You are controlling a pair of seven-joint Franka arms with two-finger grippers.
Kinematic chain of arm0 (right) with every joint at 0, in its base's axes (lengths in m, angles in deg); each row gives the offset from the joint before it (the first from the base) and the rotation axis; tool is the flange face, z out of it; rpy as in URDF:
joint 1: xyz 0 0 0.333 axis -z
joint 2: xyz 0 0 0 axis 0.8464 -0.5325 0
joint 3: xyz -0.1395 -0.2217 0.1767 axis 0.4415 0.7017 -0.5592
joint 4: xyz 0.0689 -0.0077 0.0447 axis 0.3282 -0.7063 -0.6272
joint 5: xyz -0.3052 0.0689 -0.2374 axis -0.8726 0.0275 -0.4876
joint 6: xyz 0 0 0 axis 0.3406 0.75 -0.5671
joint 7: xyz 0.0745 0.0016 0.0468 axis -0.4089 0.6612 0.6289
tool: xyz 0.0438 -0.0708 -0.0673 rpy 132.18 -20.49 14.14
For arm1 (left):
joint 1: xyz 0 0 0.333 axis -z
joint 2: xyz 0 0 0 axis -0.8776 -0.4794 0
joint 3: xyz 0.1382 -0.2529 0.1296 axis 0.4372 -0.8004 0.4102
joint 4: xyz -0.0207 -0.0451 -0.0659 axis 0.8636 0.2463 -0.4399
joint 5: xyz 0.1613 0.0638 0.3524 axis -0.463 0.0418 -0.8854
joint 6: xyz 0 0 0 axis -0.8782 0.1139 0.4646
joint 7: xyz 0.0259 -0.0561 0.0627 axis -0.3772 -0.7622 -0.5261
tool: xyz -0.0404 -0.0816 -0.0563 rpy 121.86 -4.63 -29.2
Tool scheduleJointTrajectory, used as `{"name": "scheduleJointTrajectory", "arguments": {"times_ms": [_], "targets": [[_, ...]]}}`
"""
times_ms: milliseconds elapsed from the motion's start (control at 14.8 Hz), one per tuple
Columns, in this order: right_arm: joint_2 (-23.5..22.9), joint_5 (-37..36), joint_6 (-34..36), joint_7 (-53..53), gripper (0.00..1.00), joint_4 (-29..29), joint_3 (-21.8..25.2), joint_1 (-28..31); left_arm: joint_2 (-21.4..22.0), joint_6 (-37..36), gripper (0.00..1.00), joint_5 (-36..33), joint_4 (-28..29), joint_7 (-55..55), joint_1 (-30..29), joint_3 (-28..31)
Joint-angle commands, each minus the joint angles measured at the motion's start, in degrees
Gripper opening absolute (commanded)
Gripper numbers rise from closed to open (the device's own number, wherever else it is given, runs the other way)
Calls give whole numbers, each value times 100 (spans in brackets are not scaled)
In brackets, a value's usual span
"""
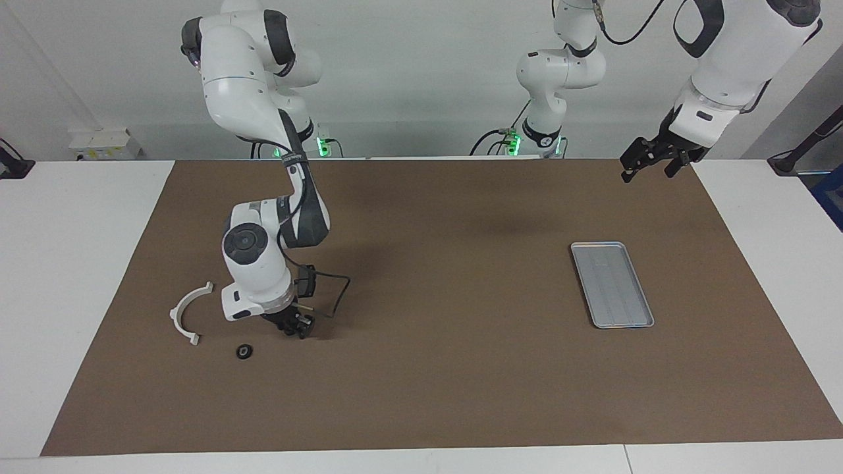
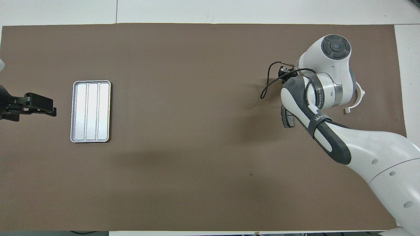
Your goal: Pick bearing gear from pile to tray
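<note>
Between right jaws, small black ring [image 1: 294, 327]

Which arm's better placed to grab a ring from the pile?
Right. The right gripper is down at the pile beside the black ring; the left gripper waits high up, toward the tray end.

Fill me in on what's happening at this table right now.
The right gripper is down on the brown mat among a pile of small parts at the right arm's end of the table, between a white curved bracket and a dark grey plate. One small black ring lies loose on the mat beside it. Whether the gripper holds anything cannot be told. The tray holds nothing, and the left gripper waits open in the air near it.
</note>
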Motion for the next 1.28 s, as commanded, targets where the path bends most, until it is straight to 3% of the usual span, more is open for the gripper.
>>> {"name": "scheduleJointTrajectory", "arguments": {"times_ms": [0,68,406,608,879,1014,1217], "targets": [[-83,-104,-26,-141,17,64,-45,45,102,13,100,54,101,313,-31,31],[-83,-113,-9,-133,0,64,-45,54,102,13,100,54,102,313,-31,31],[-48,-122,306,78,0,248,-36,54,102,13,100,10,102,207,-23,31],[136,1,1613,595,0,941,-62,133,102,74,100,10,102,15,-23,31],[821,116,2933,878,0,1302,-167,19,94,145,100,10,102,14,4,31],[1085,151,3470,721,0,1497,-465,-78,102,171,100,10,136,40,4,31],[1429,177,3665,-751,0,1488,-563,-831,111,259,100,10,154,49,4,31]]}}
